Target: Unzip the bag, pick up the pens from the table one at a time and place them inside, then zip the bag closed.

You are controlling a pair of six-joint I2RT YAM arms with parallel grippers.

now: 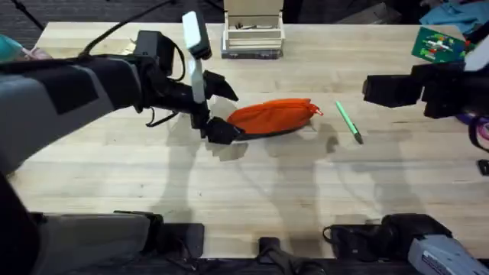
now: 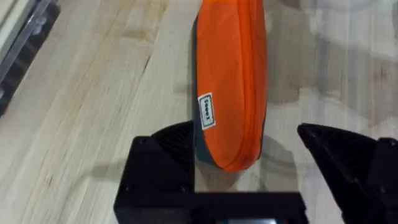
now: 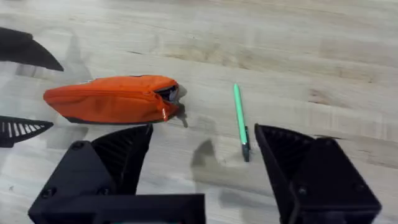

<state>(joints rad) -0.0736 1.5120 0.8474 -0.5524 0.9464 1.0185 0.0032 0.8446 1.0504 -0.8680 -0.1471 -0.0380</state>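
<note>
The orange bag [image 1: 271,116] lies flat in the middle of the table [image 1: 252,191]. My left gripper [image 1: 224,111] is open around the bag's left end. In the left wrist view that end of the bag [image 2: 233,81] sits between the two black fingers [image 2: 168,155], with the gripper [image 2: 242,129] not closed on it. One green pen [image 1: 349,122] lies just right of the bag. My right gripper [image 1: 369,89] hovers open above and right of the pen. The right wrist view shows the bag [image 3: 112,99], the pen [image 3: 240,121] and the gripper [image 3: 204,127] holding nothing.
A pale box [image 1: 252,34] stands at the back centre. A green packet [image 1: 439,42] lies at the back right, and a purple item [image 1: 483,130] pokes in at the right edge. Bare wood lies in front of the bag.
</note>
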